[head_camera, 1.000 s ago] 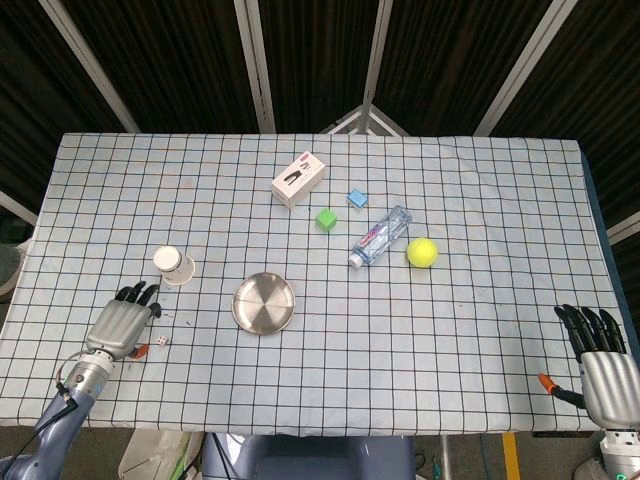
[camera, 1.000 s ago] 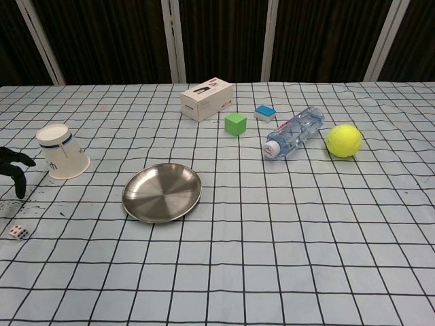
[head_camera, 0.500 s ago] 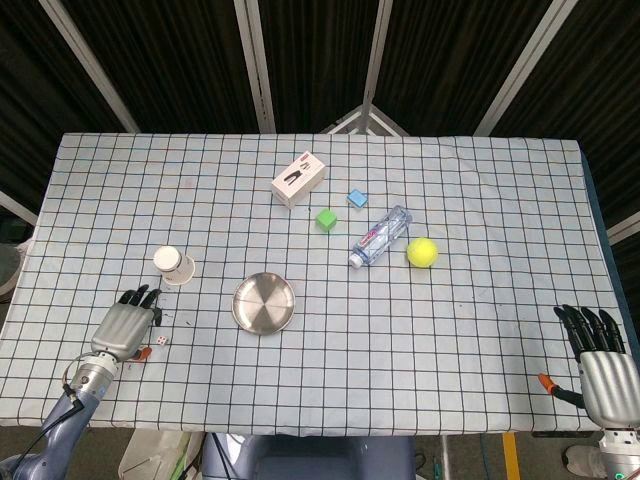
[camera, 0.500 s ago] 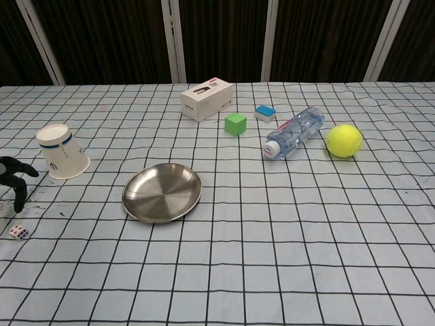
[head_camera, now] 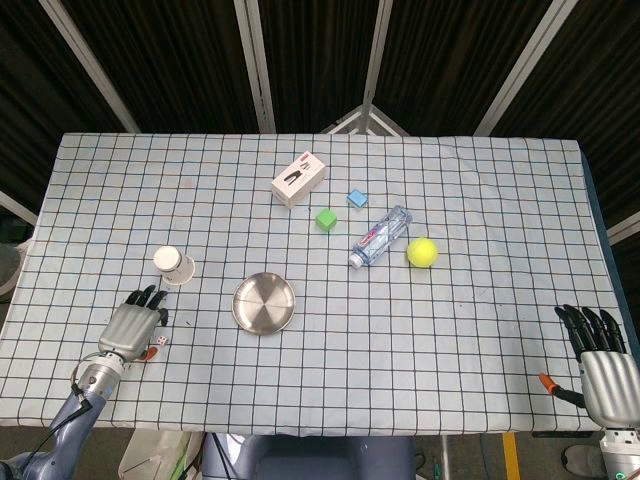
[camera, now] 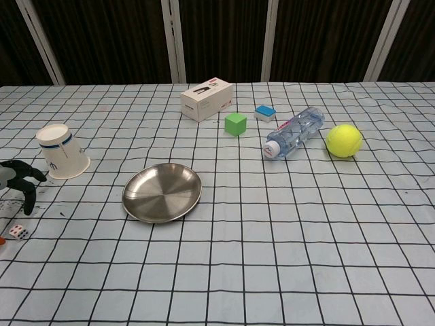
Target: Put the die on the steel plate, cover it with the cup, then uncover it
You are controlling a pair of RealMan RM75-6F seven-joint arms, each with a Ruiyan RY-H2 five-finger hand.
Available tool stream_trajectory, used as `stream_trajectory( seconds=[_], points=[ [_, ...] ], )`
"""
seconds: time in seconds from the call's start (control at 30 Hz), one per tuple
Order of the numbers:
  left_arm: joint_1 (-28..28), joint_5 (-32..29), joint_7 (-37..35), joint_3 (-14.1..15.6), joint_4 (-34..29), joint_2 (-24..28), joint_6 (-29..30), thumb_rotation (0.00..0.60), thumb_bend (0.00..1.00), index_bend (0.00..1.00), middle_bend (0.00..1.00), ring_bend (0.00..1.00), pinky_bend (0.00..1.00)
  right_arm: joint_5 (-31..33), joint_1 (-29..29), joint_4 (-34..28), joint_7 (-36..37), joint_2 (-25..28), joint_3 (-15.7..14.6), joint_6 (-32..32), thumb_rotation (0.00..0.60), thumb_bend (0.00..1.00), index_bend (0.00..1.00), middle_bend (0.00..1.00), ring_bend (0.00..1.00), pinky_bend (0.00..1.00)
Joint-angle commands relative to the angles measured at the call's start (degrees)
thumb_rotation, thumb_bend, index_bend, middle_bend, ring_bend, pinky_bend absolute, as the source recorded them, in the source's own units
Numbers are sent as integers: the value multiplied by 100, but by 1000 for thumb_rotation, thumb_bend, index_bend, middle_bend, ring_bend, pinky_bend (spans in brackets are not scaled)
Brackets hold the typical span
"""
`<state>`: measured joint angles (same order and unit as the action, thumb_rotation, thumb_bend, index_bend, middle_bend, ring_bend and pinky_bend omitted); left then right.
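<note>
Left robot hand (head_camera: 133,322) on table | fingers spread, empty | beside die (head_camera: 160,342)

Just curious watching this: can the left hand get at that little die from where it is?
Probably yes. The left hand is open on the table right beside the die, and nothing lies between them.

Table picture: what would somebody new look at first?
Probably the bright yellow tennis ball on the right, next to the clear plastic bottle lying on its side. Then the shiny round steel plate near the middle. At the left edge, the robot's left hand is down on the table by the tiny white die, near the upside-down white paper cup.
</note>
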<state>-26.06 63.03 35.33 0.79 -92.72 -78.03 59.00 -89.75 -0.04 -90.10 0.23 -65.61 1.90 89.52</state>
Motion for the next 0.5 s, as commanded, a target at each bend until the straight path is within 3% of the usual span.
stream_trajectory(
  seconds=[0.03,0.5],
  points=[
    [-8,16,6,12,17,-28,9,600,331,441,100,0,112,-2,-3,-7,4,9,0,7,600,132,120,137,95,31],
    [-32,56,36,53,74,-125,64,600,339,490,112,0,112,6,-4,10,48,22,8,15,600,132,120,137,95,32]
  ],
)
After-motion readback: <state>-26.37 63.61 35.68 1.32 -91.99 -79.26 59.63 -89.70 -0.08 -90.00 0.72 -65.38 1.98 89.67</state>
